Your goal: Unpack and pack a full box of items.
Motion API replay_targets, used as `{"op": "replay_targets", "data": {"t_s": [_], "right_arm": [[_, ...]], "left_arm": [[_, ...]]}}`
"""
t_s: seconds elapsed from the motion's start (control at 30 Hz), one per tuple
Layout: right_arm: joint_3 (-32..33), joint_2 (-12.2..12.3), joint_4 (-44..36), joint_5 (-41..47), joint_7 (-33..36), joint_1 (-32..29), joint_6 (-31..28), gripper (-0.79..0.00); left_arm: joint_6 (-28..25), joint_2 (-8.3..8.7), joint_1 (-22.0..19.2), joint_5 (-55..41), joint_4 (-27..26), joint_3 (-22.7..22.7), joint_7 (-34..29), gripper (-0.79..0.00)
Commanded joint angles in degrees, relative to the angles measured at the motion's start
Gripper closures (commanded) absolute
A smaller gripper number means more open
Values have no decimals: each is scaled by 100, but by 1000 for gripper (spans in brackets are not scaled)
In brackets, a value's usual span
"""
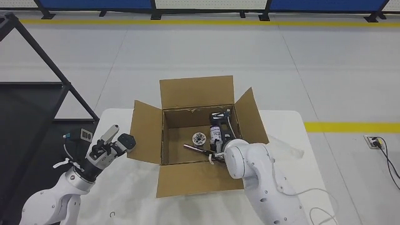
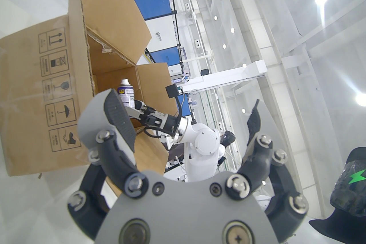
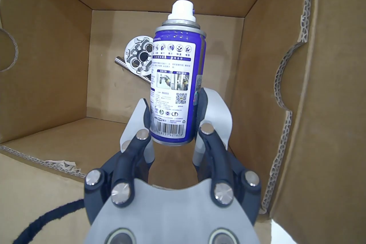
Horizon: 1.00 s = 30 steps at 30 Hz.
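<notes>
An open cardboard box [image 1: 197,92] stands mid-table with its flaps spread. My right gripper [image 3: 175,100] is inside it, shut on the lower part of a blue spray can [image 3: 175,85] with a white cap, held clear of the box floor. In the top view the spray can [image 1: 216,135] sits toward the box's right side. A round metal part [image 3: 138,55] and a metal rod [image 3: 120,61] lie on the box floor beyond the can. My left gripper [image 2: 186,119] is open and holds nothing, left of the box [image 2: 34,102], outside it, above the table [image 1: 120,136].
The white table [image 1: 287,128] carries crumpled clear plastic [image 1: 290,149] to the right of the box. A black frame [image 1: 37,56] stands left of the table. A black object with a green mark [image 2: 350,185] sits near my left gripper.
</notes>
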Motion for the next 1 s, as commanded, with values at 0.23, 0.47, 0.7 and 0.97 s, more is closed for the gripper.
{"op": "replay_targets", "data": {"t_s": [0.23, 0.47, 0.7, 0.97], "right_arm": [[58, 39, -659, 31, -376, -387, -384, 0], [493, 186, -2277, 398, -308, -1201, -1402, 0], [1205, 378, -4025, 863, -278, -2394, -2416, 0], [2433, 575, -5231, 1283, -841, -3951, -3290, 0]], "left_arm": [[0, 0, 0, 0, 0, 0, 0, -785], [0, 0, 0, 0, 0, 0, 0, -785], [0, 0, 0, 0, 0, 0, 0, -785], [0, 0, 0, 0, 0, 0, 0, -785]]}}
